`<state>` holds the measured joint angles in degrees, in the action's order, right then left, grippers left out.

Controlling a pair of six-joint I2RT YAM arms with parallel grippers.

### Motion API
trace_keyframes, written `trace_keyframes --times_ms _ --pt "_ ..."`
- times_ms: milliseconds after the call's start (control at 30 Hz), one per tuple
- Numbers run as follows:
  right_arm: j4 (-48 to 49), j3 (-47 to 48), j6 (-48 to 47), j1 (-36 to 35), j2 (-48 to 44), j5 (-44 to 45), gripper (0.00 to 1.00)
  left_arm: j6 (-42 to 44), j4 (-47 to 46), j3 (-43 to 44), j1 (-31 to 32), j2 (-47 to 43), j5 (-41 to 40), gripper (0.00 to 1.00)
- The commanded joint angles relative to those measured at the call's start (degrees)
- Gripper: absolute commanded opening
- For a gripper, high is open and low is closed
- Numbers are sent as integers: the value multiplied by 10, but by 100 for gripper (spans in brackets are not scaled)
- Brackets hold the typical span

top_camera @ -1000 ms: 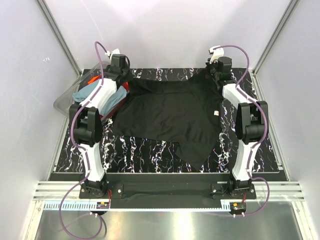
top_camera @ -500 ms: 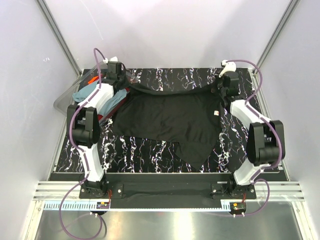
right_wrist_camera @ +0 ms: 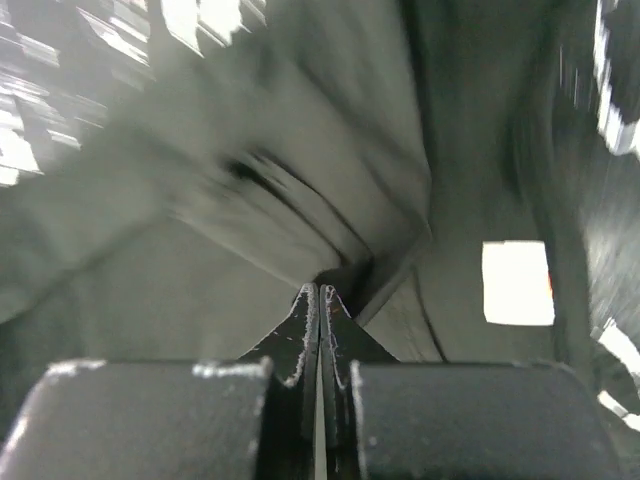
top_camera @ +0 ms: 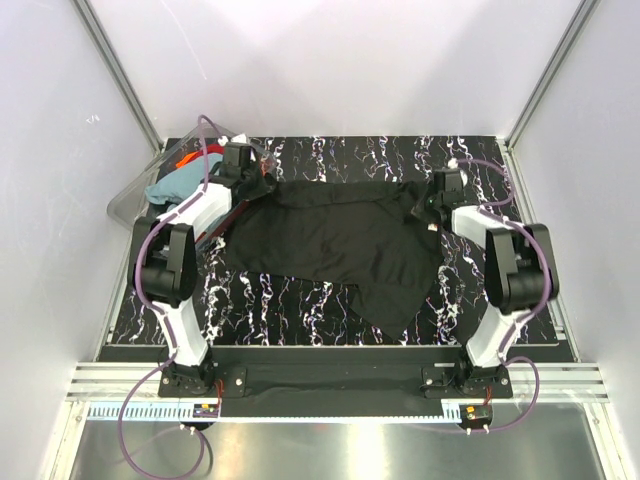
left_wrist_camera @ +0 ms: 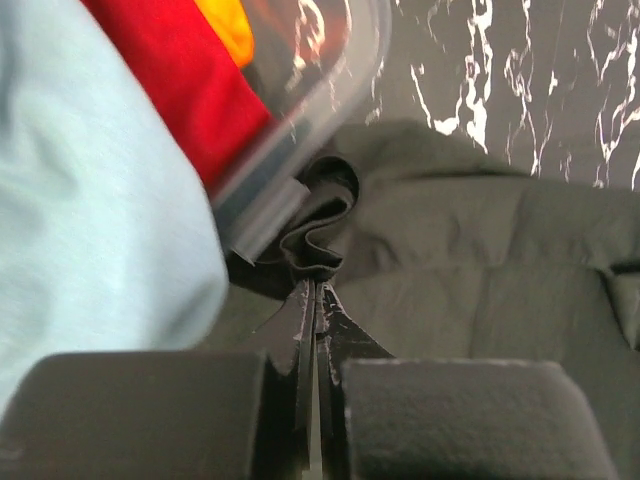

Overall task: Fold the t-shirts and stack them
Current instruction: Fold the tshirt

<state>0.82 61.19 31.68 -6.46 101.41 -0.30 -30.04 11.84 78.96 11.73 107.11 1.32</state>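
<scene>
Black t-shirt [top_camera: 340, 240] first, Tom: where does it lie?

Spread flat over the middle of the table [top_camera: 280, 300], Ana. It stops well short of both the left edge and the right edge. One flap runs towards the near edge, right of the middle. Its far edge is bunched into a ridge and lifted a little at both ends.

And the clear tub [top_camera: 128, 203]?

At the far left corner, partly out past the table's left edge. From the left wrist, its corner stands just beside the black cloth, perhaps touching it.

What is in it?

The teal-blue t-shirt [top_camera: 168, 190] takes up the nearer part, crumpled. It fills the left side of the left wrist view as a pale blur. The red-orange t-shirt [top_camera: 190, 158] lies behind it towards the far edge, showing through the tub's clear wall.

Now the grippers. What about the left one?

The left gripper [left_wrist_camera: 315, 290] is at the far left end of the black shirt, next to the tub's corner. Its jaws are pressed together, with a curled fold of black cloth pinched at the tips.

The right?

The right gripper [right_wrist_camera: 318, 290] is at the far right end of the ridge. Its jaws are closed too, gripping a crease of the same shirt.

Anything smaller?

A white label [right_wrist_camera: 517, 283] on the black cloth, just beside the right fingertips.
</scene>
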Motion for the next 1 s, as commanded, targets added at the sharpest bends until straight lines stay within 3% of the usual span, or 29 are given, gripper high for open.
trace_keyframes --times_ms 0,167,333,733,967 --pt "-58 7 76 1 43 -13 0 6 -33 -2 14 -44 6 0" --pt "-123 55 80 2 84 3 0 62 16 20 74 -48 -122 0" --pt "-209 103 50 13 111 42 0 23 21 6 76 -43 -120 0" --pt "-297 118 -48 137 71 77 0 -63 20 32 113 3 -87 0" --pt "-303 190 -94 137 91 41 0 -23 -3 97 113 72 -91 0"
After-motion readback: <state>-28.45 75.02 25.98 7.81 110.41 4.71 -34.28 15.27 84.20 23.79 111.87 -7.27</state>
